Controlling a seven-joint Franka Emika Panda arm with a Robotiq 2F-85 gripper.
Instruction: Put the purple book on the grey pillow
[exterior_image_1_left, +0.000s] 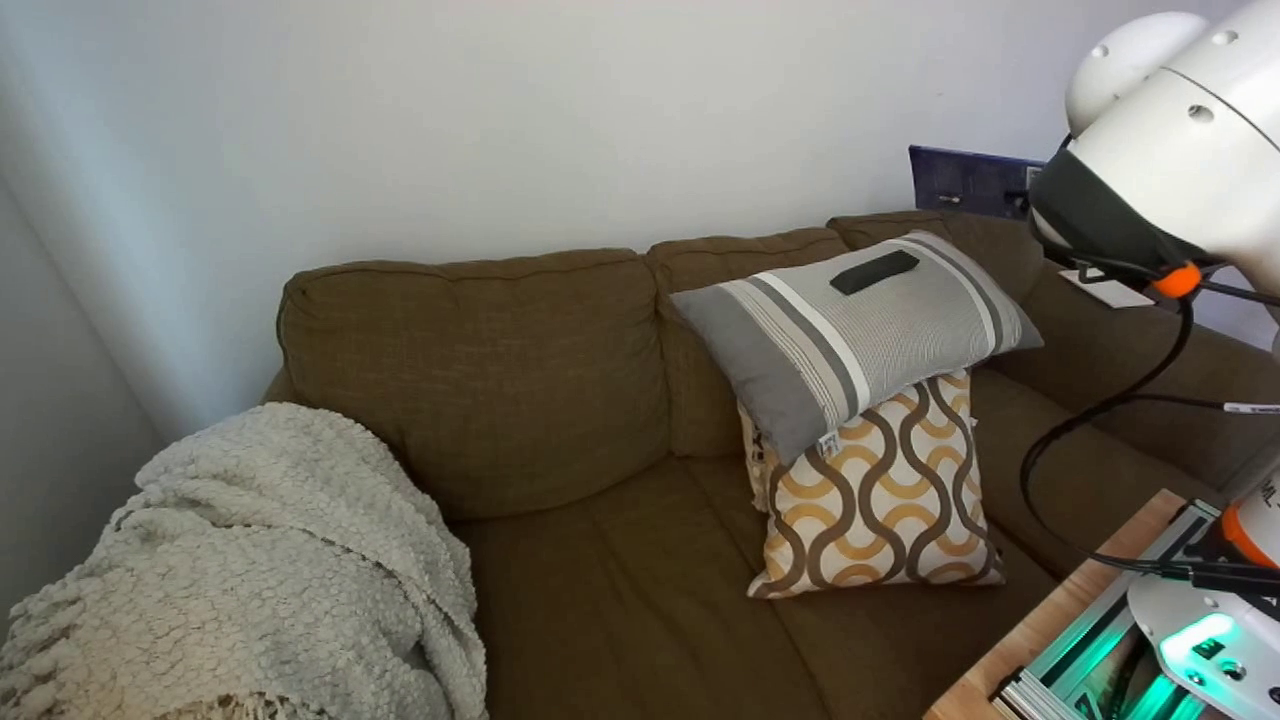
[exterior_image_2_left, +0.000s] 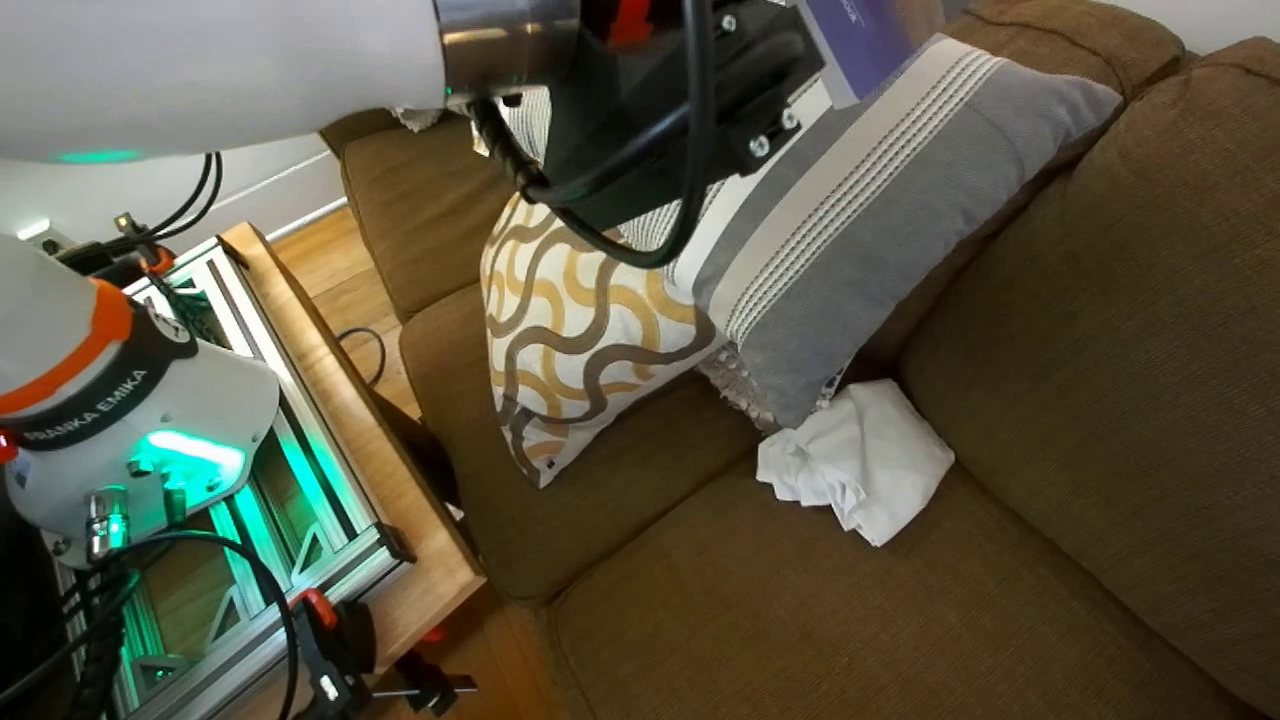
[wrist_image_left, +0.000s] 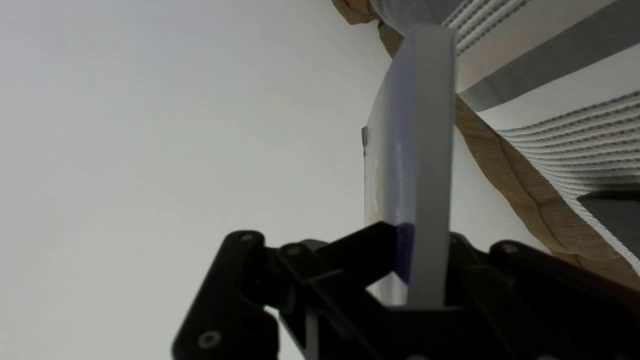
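we judge the carrying step to be in hand: the gripper (wrist_image_left: 422, 260) has the purple book (exterior_image_2_left: 865, 45), which is not yet laid on the grey pillow (exterior_image_1_left: 905, 325). next, we think, we need to bring the book over the pillow's middle, turn it flatter, lower until the pillow bears its weight, then let go. we would mind the dark flat object (exterior_image_1_left: 875, 272) lying on the pillow, to the right of the gripper in the wrist view; the book might tilt on it. the gripper's fingers are parted only by the book's thickness, one against each face, and the book juts out ahead of them. the pillow shows beyond the book, up and right of the gripper; whether the two touch, we cannot tell.
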